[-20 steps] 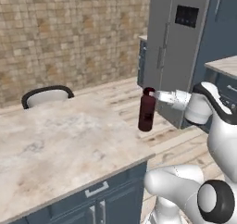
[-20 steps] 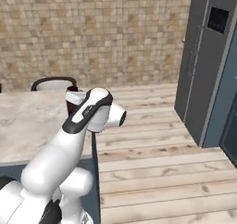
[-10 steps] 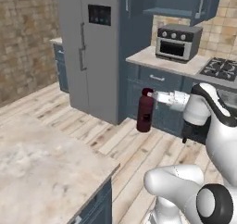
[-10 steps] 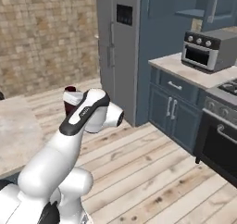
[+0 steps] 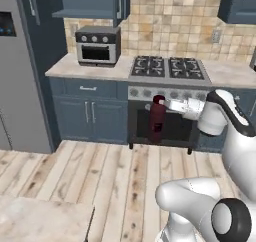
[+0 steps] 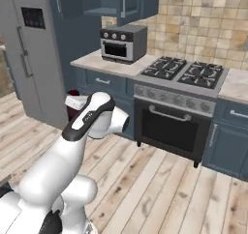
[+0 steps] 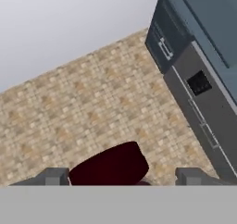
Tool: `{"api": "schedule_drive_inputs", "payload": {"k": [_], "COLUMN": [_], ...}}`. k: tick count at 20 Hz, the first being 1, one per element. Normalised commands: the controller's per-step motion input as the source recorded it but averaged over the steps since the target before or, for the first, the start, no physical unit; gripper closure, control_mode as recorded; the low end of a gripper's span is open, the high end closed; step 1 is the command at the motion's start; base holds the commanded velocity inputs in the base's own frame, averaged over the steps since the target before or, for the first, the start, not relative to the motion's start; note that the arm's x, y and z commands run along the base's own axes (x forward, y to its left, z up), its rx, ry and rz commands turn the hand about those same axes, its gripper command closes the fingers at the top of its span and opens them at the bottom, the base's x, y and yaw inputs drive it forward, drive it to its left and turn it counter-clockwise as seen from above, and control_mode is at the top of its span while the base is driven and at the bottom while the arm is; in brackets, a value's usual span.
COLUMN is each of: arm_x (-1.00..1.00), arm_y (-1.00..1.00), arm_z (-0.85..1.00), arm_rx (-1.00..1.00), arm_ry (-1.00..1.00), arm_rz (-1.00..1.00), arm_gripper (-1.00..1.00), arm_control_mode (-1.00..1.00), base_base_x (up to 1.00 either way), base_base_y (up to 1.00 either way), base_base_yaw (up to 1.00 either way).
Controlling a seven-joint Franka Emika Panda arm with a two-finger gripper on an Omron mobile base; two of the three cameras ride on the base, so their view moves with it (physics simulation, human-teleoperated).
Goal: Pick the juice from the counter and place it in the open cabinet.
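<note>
Two of the views cut the juice short: in the right base view only a sliver of maroon (image 6: 73,92) peeps past the white forearm, and in the hand view only its dark-red top (image 7: 109,166) rises between the two fingertips (image 7: 56,177), the rest lost under the lower edge. Left base view shows it whole: the juice (image 5: 158,119) is a slim, dark maroon bottle with a narrower neck, a cap of the same red and a darker band round its middle, upright in the air in front of the oven (image 5: 162,125), clear of the floor. The gripper (image 5: 165,106) is clenched on its upper part from the side, a finger either side of the neck; the fingers themselves are hard to make out there.

The cabinet (image 5: 90,3) is cut by the top edge in both base views, so its inside cannot be read; its pale bar handle (image 6: 122,2) hangs above the toaster oven (image 5: 97,46). A corner of the counter (image 5: 42,226) shows at lower left of the left base view. The fridge (image 6: 30,49) stands left of the units, and appears tilted in the hand view.
</note>
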Motion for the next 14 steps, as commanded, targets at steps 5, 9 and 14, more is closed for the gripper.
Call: {"api": "schedule_drive_inputs", "payload": {"k": [5,9,14], "arm_x": [0.0,0.0,0.0], "arm_y": [0.0,0.0,0.0], "arm_z": [0.0,0.0,0.0], "arm_rx": [0.0,0.0,0.0], "arm_ry": [0.0,0.0,0.0], "arm_rz": [0.0,0.0,0.0], "arm_gripper": [1.0,1.0,1.0], "arm_control_mode": [1.0,1.0,1.0], "base_base_x": [0.0,0.0,0.75], "base_base_y": [0.0,0.08,0.3], "base_base_yaw": [-0.75,-0.31,-0.14]}}
